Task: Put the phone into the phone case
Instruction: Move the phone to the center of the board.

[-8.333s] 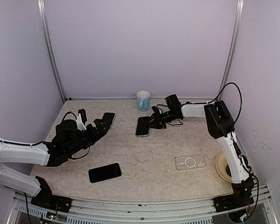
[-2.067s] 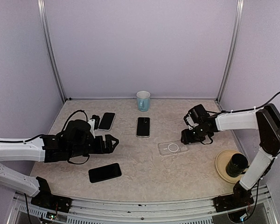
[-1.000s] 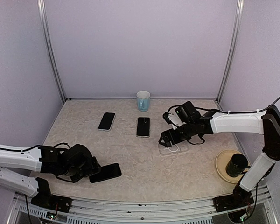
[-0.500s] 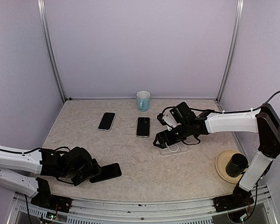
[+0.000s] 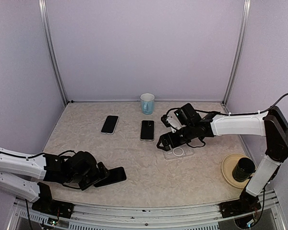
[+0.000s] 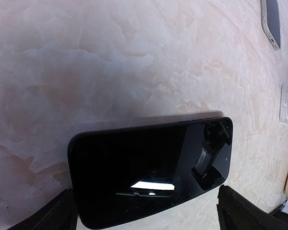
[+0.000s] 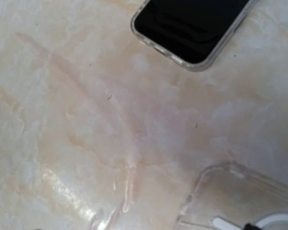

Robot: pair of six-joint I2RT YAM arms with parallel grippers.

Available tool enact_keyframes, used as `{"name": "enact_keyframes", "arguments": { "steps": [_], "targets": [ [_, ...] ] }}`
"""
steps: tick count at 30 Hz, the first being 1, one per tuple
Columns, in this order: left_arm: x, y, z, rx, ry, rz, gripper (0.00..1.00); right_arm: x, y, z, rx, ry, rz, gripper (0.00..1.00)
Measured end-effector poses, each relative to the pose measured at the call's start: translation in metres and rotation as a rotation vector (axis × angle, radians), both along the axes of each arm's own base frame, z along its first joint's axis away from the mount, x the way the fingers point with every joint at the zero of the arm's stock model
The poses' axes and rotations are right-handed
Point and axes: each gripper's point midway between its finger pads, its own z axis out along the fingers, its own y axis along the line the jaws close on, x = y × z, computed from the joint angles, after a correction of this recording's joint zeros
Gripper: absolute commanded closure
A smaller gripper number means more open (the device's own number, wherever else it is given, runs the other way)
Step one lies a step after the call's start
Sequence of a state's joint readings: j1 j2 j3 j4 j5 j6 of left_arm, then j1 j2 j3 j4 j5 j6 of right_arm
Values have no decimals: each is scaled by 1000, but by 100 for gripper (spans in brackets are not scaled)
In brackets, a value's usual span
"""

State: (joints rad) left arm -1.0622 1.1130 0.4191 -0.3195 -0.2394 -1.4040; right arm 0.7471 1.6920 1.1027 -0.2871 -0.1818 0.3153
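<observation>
A bare black phone [image 5: 111, 176] lies face up near the table's front left. My left gripper [image 5: 97, 176] is open at its left end. In the left wrist view the phone [image 6: 151, 170] lies between the two dark fingertips [image 6: 62, 214], with the gripper [image 6: 151, 212] low over it and not pressing on it. The clear phone case [image 5: 179, 152] with a white ring lies right of centre. My right gripper [image 5: 164, 142] hangs open at its left end. In the right wrist view only the case's corner [image 7: 245, 201] shows, and the fingers are out of frame.
Two other phones lie at the back, one [image 5: 110, 124] at the left and one [image 5: 147, 130] in the middle, the latter in a clear case [image 7: 192, 26]. A pale blue cup [image 5: 147, 103] stands at the rear. A plate [image 5: 230, 171] with a dark cup [image 5: 244, 167] sits front right.
My left gripper has moved down and toward the table's front until its fingers flank the black phone. My right gripper has moved to the left end of the case.
</observation>
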Motion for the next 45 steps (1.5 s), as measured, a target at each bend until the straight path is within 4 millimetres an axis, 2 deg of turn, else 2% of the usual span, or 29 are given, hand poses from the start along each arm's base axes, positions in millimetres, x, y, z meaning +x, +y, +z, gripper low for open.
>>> {"name": "enact_keyframes", "arguments": {
  "steps": [22,31,45],
  "targets": [
    [18,-35,2,-5,-63,-88,1,-1,1,-4,-4,10,4,11],
    [20,-46,3,-20,-72,-127,1,-1,1,-4,-4,10,4,11],
    [21,-74,4,-11,-70,-233,1,1,-3,-6,-25,-2,-4,11]
  ]
}}
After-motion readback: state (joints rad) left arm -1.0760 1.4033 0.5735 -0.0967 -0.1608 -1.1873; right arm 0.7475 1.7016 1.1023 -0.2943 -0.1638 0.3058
